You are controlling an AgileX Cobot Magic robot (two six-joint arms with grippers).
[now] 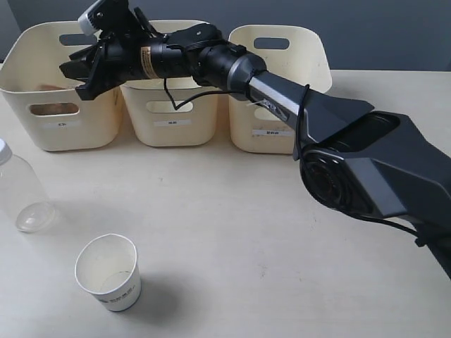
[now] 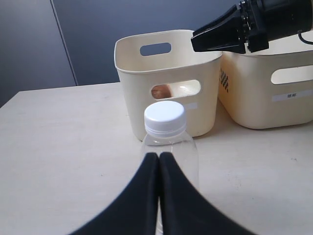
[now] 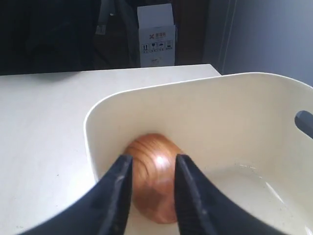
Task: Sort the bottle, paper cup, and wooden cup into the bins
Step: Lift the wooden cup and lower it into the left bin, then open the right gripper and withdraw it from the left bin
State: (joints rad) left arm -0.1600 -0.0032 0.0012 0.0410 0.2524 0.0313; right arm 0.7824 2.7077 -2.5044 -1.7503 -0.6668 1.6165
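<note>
Fingers of the right gripper stood narrowly apart over the leftmost of the 3 bins, straddling the wooden cup that lay inside it; contact with the cup could not be told. Right arm reached across from the right, over the middle bin. Left gripper had its fingers pressed together, holding nothing, just in front of the bottle. Bottle stood upright at the table's left edge, white cap on. Paper cup stood upright, mouth up, near front left, apart from the bottle. Third bin sat to the right.
</note>
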